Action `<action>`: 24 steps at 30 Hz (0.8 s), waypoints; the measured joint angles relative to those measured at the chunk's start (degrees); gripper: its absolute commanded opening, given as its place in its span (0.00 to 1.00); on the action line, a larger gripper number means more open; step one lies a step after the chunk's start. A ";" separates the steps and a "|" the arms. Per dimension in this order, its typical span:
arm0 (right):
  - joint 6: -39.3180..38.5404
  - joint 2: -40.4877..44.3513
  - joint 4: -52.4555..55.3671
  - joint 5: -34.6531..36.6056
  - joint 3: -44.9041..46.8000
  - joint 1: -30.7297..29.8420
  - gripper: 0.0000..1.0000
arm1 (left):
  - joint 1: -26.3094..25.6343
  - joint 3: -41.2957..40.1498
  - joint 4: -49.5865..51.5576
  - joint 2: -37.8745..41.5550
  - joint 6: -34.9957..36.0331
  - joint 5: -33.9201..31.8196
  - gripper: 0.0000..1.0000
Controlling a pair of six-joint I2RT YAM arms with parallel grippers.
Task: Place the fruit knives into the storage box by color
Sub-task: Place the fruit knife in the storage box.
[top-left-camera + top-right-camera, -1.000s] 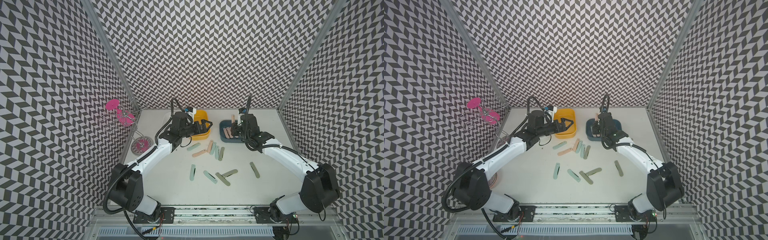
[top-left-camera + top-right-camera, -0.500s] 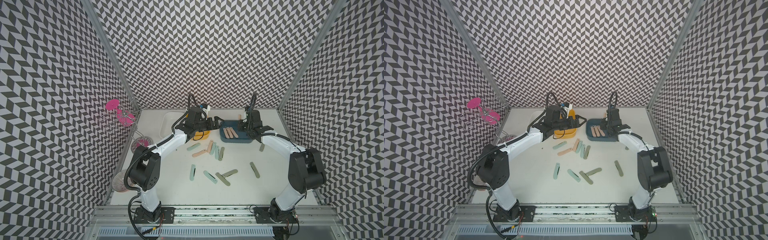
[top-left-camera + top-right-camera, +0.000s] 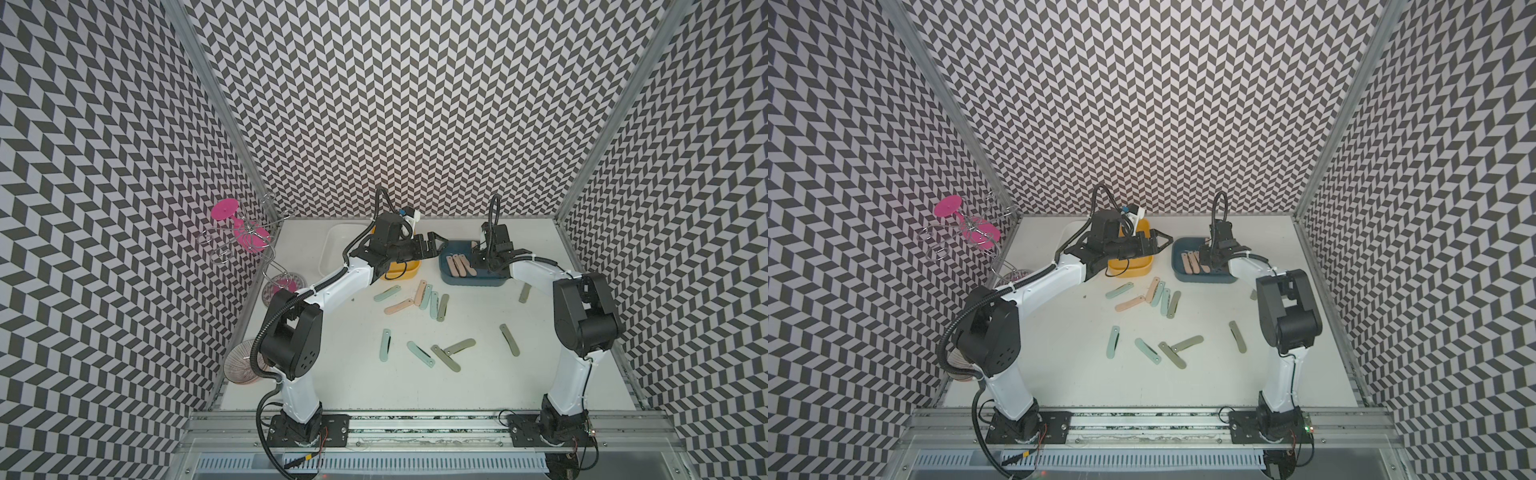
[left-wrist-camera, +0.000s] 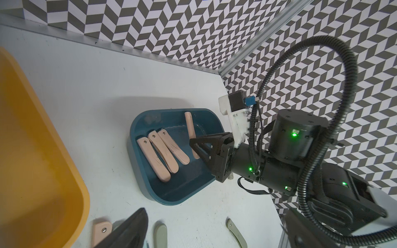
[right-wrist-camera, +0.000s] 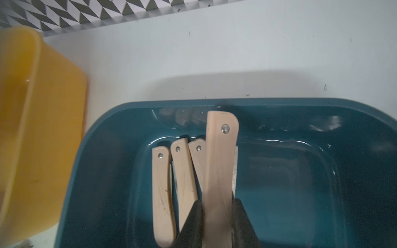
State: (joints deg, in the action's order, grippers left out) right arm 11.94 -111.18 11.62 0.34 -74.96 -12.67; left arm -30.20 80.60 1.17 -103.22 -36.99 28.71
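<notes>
Fruit knives [image 3: 420,353] in peach-pink, pale mint and grey-green lie scattered on the white table [image 3: 332,386]. 12 of them are loose, all on the arm-base side of both grippers (a cluster of 6 lies nearest, just back from the gap between the 2 coloured boxes). A clear tray [image 3: 332,241] stands on the outer side of the left gripper [image 3: 434,246], a yellow box [image 3: 399,272] sits under that gripper's wrist, and a dark blue box [image 3: 473,284] lies directly beneath the right gripper [image 5: 217,204]. The left gripper hangs above the table between the yellow and blue boxes, jaws apart with nothing in them. The right gripper is clamped on 1 peach-pink knife [image 5: 221,161], holding it over the blue box's floor with its riveted end pointing away from the fingers; whether it touches the floor cannot be told. Just beside the held knife, on the side toward the yellow box, 3 more peach-pink knives [image 5: 184,171] lie in the blue box, touching one another, rivets [image 5: 177,149] at the ends farthest from the fingers.
</notes>
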 measured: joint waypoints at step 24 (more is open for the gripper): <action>0.33 -5.35 -0.52 -2.86 -1.11 1.97 0.21 | 0.59 0.00 -1.60 -0.63 -0.44 0.57 1.00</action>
State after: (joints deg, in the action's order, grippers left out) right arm 12.27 -116.53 11.09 -2.52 -76.07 -10.70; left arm -29.61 80.60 -0.43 -103.85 -37.43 29.28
